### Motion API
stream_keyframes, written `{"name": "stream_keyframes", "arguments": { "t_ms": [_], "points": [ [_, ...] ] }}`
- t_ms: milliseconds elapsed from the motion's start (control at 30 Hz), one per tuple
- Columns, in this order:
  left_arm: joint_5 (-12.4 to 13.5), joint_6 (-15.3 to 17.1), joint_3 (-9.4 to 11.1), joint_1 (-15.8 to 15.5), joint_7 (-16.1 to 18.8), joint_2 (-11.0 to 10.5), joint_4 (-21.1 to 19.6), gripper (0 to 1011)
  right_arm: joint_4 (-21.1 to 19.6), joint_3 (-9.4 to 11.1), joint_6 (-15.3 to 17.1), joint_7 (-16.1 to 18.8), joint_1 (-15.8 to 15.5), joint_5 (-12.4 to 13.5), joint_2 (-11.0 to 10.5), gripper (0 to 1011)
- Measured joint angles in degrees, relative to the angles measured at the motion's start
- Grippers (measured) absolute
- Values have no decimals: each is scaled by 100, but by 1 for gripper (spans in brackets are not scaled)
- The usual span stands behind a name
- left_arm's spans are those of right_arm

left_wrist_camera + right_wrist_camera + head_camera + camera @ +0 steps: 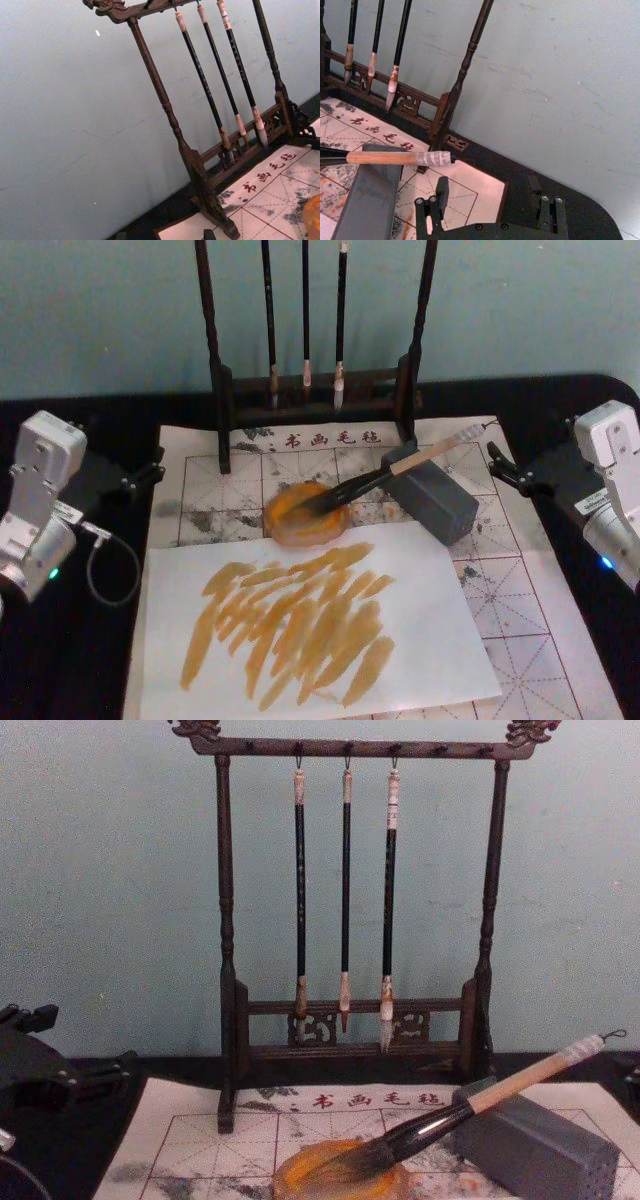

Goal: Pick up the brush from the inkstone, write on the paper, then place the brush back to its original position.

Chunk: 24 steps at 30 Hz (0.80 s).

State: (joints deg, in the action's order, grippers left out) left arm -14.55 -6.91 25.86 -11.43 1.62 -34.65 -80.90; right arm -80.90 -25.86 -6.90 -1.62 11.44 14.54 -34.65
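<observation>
My right pincer (488, 200) released, I judge pickup next: close on the thick pale-wood brush (385, 158) ahead, tipped into the round amber inkstone (285, 530).

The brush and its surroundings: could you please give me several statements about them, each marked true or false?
1. The brush has its tip in the inkstone. True.
2. The brush handle rests on the grey block. True.
3. The right gripper is shut on the brush. False: it is open and apart from the brush.
4. Four thin brushes hang on the rack. False: three hang there.
5. The plain white sheet is blank. False: it bears amber strokes.
6. The left gripper is off to the left, away from the brush. True.
</observation>
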Motion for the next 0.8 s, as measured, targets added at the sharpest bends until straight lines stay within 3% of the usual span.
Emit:
{"name": "stream_keyframes", "arguments": {
  "t_ms": [800],
  "points": [
    [0,0,0,0,0,0,0,1001,0,0,0,0,0,0,0,1000]
  ]
}}
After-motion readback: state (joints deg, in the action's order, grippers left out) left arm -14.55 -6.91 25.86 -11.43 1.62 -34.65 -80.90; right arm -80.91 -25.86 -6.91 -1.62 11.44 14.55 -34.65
